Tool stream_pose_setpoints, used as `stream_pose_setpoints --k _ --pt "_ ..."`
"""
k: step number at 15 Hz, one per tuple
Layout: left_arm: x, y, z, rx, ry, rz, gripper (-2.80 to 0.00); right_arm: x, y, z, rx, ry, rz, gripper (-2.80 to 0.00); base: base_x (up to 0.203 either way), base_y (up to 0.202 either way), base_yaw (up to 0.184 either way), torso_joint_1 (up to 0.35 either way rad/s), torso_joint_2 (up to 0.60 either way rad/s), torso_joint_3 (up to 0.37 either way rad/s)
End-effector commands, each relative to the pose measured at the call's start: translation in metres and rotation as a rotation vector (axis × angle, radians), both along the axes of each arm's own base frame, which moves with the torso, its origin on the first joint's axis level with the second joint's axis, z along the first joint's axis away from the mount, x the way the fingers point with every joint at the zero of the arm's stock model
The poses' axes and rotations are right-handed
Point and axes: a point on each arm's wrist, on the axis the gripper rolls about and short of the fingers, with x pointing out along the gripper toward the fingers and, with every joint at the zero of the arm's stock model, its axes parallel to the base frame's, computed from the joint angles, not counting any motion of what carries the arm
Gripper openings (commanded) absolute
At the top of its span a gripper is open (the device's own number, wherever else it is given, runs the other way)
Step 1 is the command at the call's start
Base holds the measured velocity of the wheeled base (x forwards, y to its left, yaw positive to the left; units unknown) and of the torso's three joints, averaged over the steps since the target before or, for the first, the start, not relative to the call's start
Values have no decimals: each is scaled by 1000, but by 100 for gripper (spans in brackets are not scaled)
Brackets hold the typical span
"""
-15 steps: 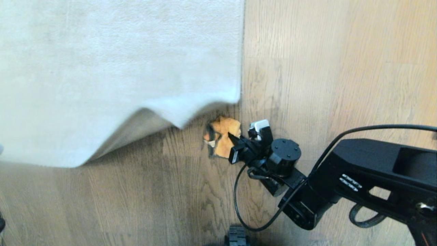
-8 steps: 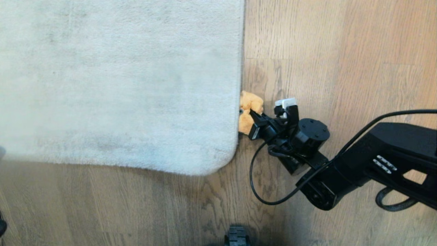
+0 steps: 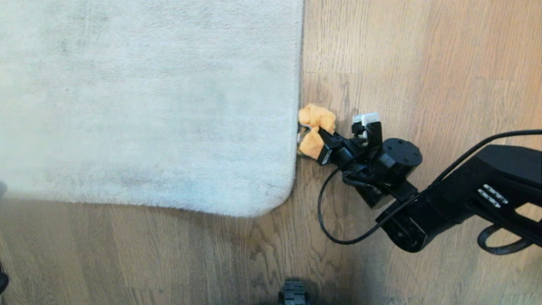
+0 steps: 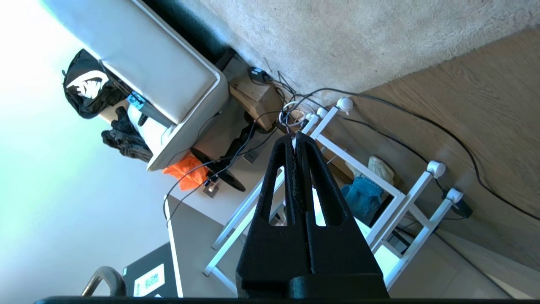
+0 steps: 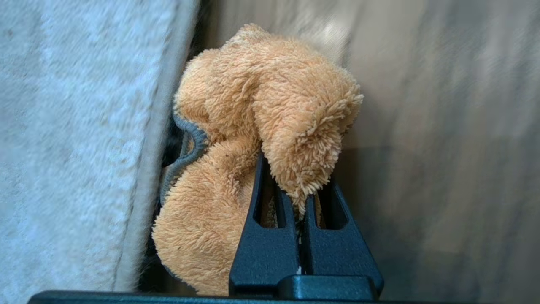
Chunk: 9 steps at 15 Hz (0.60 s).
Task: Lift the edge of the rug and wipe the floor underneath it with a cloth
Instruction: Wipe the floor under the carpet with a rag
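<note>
The pale rug lies flat on the wood floor (image 3: 402,84); its rug edge (image 3: 296,140) runs straight down the right side to a rounded corner (image 3: 277,203). My right gripper (image 3: 322,137) is shut on the fluffy orange cloth (image 3: 314,127), which presses against that border on the bare floor. In the right wrist view the cloth (image 5: 261,109) bulges over the right gripper (image 5: 298,198) and hides its fingertips, beside the rug (image 5: 76,147). My left gripper (image 4: 295,138) is shut on nothing, held up off the floor, outside the head view.
The right arm's black cable (image 3: 324,212) loops over the floor near the corner. A black part of my base (image 3: 293,294) shows at the near edge. The left wrist view shows a white rack (image 4: 396,194), floor cables (image 4: 422,122) and a cushioned bench (image 4: 143,71).
The rug corner, raised with its backing showing a second ago, has dropped flat. My right gripper has carried the cloth out from under it, farther away along the rug's right border.
</note>
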Motion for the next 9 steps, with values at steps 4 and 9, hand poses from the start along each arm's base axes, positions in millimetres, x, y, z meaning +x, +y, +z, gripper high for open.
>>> stream_pose_setpoints --k 4,9 --pt "0 0 1 1 -1 4 -280 11 -67 19 13 -65 -165 -280 0 0 0 0 0 0" --pt "0 0 1 2 0 3 -280 -9 -108 29 -9 -45 -265 -280 0 0 0 0 0 0"
